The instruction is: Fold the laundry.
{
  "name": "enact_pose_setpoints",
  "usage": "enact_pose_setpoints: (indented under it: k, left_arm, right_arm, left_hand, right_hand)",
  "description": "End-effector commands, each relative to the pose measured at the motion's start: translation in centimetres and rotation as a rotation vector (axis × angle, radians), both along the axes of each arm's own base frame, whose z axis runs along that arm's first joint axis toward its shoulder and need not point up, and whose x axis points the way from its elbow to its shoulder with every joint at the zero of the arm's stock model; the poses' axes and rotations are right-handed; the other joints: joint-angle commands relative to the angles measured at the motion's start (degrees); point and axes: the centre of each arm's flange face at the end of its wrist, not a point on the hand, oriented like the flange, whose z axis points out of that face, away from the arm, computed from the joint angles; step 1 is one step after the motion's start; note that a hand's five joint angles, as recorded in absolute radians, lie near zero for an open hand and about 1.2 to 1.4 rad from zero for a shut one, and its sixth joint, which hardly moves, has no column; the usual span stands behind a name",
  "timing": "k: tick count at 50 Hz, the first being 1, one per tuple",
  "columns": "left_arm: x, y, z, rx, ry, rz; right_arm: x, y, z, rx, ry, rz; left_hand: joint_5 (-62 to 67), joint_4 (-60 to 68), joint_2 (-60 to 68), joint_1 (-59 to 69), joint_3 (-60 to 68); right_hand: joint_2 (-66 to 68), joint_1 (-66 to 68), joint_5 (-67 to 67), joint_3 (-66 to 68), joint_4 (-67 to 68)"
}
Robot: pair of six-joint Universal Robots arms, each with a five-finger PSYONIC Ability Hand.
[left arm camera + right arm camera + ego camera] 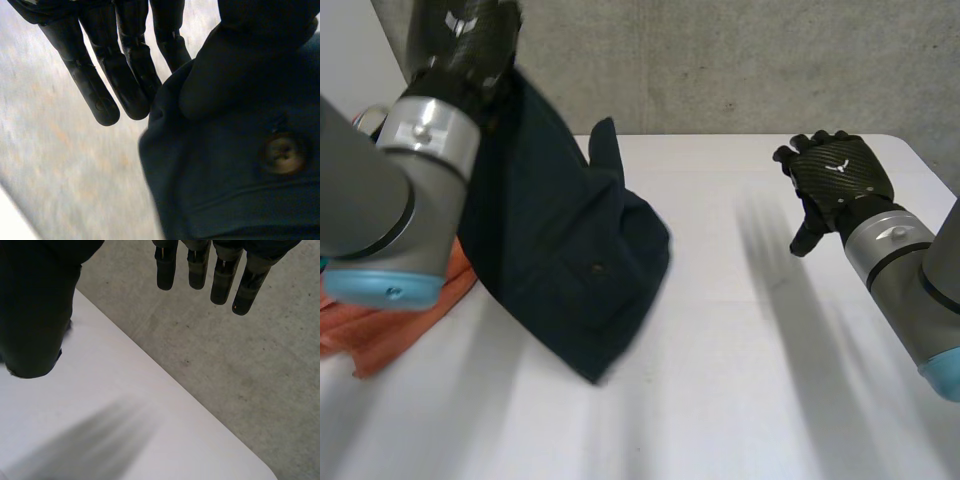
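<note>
Head view: the left arm is raised at the far left corner of the bench (pixel 740 390), and the right arm reaches in from the right.
Left hand (pixel 470 40): up in the air, holding the top of a dark shirt (pixel 560 260).
Left hand grip: in the left wrist view the fingers (pixel 100 85) are straight. The cloth bunches beside them and seems to be pinched against the thumb, though the thumb is hard to tell from the fabric.
Dark shirt: hangs from the left hand and slopes down, with its lower part in the air over the left half of the bench. A brown button (pixel 284 155) sits on the cloth near the palm.
Right hand (pixel 840 180): above the right side of the bench, well apart from the shirt, holding nothing.
Right hand fingers (pixel 222 280): straight and slightly spread, above the bench edge.
Orange cloth (pixel 380 330): lies on the bench under the left arm, just beside the shirt.
</note>
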Motion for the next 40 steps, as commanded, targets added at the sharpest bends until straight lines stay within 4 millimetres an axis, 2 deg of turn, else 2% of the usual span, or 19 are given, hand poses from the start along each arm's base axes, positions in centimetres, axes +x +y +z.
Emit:
enact_pose_setpoints:
  k: [1,5,6,9,10,11,12,15,18,19,21,22,23,24,29,32,34,36,40]
  left_arm:
    - [-7.6,3.9,-0.9,-0.025,0.024,-0.267]
    - [-10.8,6.4,-4.4,0.055,-0.002,-0.423]
    - [-11.9,7.5,-6.1,0.104,-0.009,-0.485]
    - [-13.9,10.1,-9.3,0.212,-0.009,-0.605]
    - [-13.9,10.1,-9.3,0.212,-0.009,-0.606]
    - [-14.5,11.3,-10.7,0.266,-0.007,-0.651]
    - [-14.6,11.8,-11.4,0.295,-0.007,-0.672]
    - [-14.4,12.3,-12.0,0.319,-0.015,-0.683]
    - [-14.0,12.4,-11.6,0.315,-0.011,-0.675]
    - [-13.3,12.2,-9.9,0.286,0.01,-0.659]
    - [-12.3,11.1,-8.5,0.264,0.03,-0.628]
    - [-10.9,9.8,-7.7,0.253,0.04,-0.584]
    - [-10.4,9.3,-7.5,0.251,0.04,-0.567]
    - [-8.5,8.0,-6.5,0.245,0.049,-0.514]
    - [-5.3,6.5,-5.2,0.247,0.055,-0.429]
    - [-3.6,5.4,-6.1,0.287,0.042,-0.372]
    - [-2.2,4.5,-7.6,0.344,0.022,-0.323]
    - [-1.1,3.8,-9.0,0.397,-0.01,-0.277]
    - [0.1,2.8,-11.7,0.464,-0.094,-0.216]
  right_arm:
    - [-1.2,-0.7,-0.6,0.019,0.007,-0.045]
    - [-2.4,-1.6,-0.8,0.025,0.009,-0.085]
    - [-2.9,-1.9,-0.7,0.024,0.008,-0.1]
    - [-3.7,-2.7,-0.4,0.012,0.006,-0.128]
    - [-3.8,-2.8,-0.3,0.01,0.005,-0.132]
    - [-3.9,-3.0,-0.3,0.009,0.005,-0.137]
    - [-4.3,-3.2,-0.3,0.007,0.004,-0.148]
    - [-4.7,-3.5,-0.2,0.006,0.004,-0.16]
    - [-4.8,-3.6,-0.2,0.008,0.006,-0.161]
    - [-4.8,-3.5,-0.2,0.012,0.009,-0.158]
    - [-4.7,-3.4,-0.3,0.018,0.02,-0.154]
    - [-4.8,-3.4,-0.3,0.022,0.023,-0.154]
    - [-4.7,-3.3,-0.3,0.03,0.027,-0.151]
    - [-4.7,-3.1,-0.3,0.047,0.034,-0.147]
    - [-3.7,-0.9,-1.1,0.162,0.123,-0.059]
    - [-1.9,2.5,-1.9,0.261,0.186,0.105]
    - [-1.1,4.8,-1.8,0.296,0.201,0.19]
    - [-0.6,5.9,-2.1,0.297,0.196,0.234]
    - [0.7,6.5,-3.1,0.248,0.189,0.26]
  left_hand:
    - [13.74,11.39,11.56,14.85,11.95]
    - [13.74,11.39,11.56,14.85,11.95]
    - [13.74,11.39,11.56,14.85,11.95]
    - [13.74,11.39,11.56,14.85,11.95]
    - [13.74,11.39,11.56,14.85,11.95]
    - [13.59,11.25,11.42,14.71,11.81]
    - [-4.23,-6.57,-6.4,-3.11,-6.01]
    - [-40.26,-42.6,-42.43,-39.14,-42.04]
    - [-46.61,-48.95,-48.78,-45.49,-48.39]
    - [-48.79,-51.14,-50.97,-47.68,-50.58]
    - [-48.98,-51.33,-51.16,-47.87,-50.77]
    - [-48.98,-51.33,-51.16,-47.87,-50.77]
    - [-48.98,-51.33,-51.16,-47.87,-50.77]
    - [-48.98,-51.33,-51.16,-47.87,-50.77]
    - [-48.98,-51.33,-51.16,-47.87,-50.77]
    - [-48.98,-51.33,-51.16,-47.87,-50.77]
    - [-48.98,-51.33,-51.16,-47.87,-50.77]
    - [-48.65,-50.99,-50.82,-47.53,-50.43]
    - [-48.64,-50.99,-50.82,-47.53,-50.43]
  right_hand:
    - [-2.93,-2.14,-3.57,-2.16,-3.4]
    - [-2.93,-2.14,-3.57,-2.16,-3.4]
    - [-2.93,-2.14,-3.57,-2.16,-3.4]
    - [-2.93,-2.14,-3.57,-2.16,-3.4]
    - [-2.93,-2.14,-3.57,-2.16,-3.4]
    - [-2.93,-2.14,-3.57,-2.16,-3.4]
    - [-2.93,-2.14,-3.57,-2.16,-3.4]
    - [-2.93,-2.14,-3.57,-2.16,-3.4]
    - [-2.93,-2.14,-3.57,-2.16,-3.4]
    - [-2.93,-2.14,-3.57,-2.16,-3.4]
    - [-2.93,-2.14,-3.57,-2.16,-3.4]
    - [-2.93,-2.14,-3.57,-2.16,-3.4]
    - [-2.93,-2.14,-3.57,-2.16,-3.4]
    - [-2.93,-2.14,-3.57,-2.16,-3.4]
    - [-2.93,-2.14,-3.57,-2.16,-3.4]
    - [-2.93,-2.14,-3.57,-2.16,-3.4]
    - [-2.93,-2.14,-3.57,-2.16,-3.4]
    - [-2.93,-2.14,-3.57,-2.16,-3.4]
    - [-2.93,-2.14,-3.57,-2.16,-3.4]
